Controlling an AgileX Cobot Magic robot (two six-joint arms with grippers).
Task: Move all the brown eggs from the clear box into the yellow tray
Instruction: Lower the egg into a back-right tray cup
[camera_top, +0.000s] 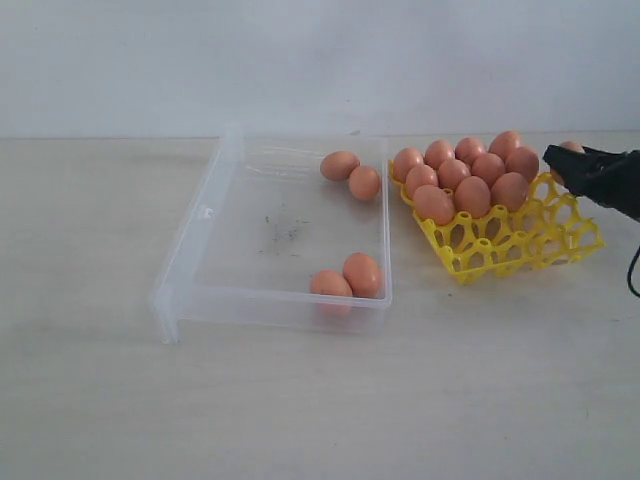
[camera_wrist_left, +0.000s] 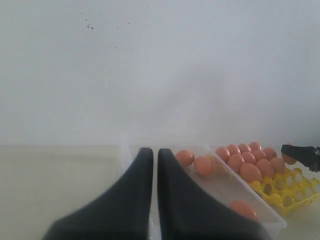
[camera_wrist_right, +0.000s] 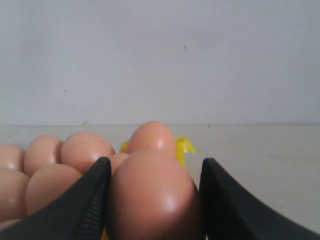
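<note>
Landmark: the yellow tray (camera_top: 500, 250), standing on the table (camera_top: 320, 400) just beside the clear box (camera_top: 250, 270).
Near pair: two brown eggs (camera_top: 362, 273) touch each other in the box corner nearest the camera, against the wall that faces the tray.
Tray, near part: empty cups along the near edge and along the side away from the box.
Tray, far part: eleven eggs seated in rows, filling the side toward the box and the back.
Far pair: two more eggs (camera_top: 340, 165) in the box's far corner, also on the tray side, touching.
Right gripper (camera_top: 556, 160): at the tray's far corner, away from the box.
Right fingers (camera_wrist_right: 95, 200): set wide, one on each side of the held egg (camera_wrist_right: 152, 195) and pressed to it as far as the wrist view shows.
Held egg, axis: it seems to stand upright across the grip line, its lower end out of frame.
Key relation: a free cup lies beside the seated eggs, left of the held egg, so it probably has to move left, toward the box, before going down.
Left gripper (camera_wrist_left: 151, 150): not in the exterior view; it looks across the box toward the tray, fingers together, holding nothing.
Nearer arm: all four boxed eggs hug the tray-side wall, so the right arm looks closer to them.
</note>
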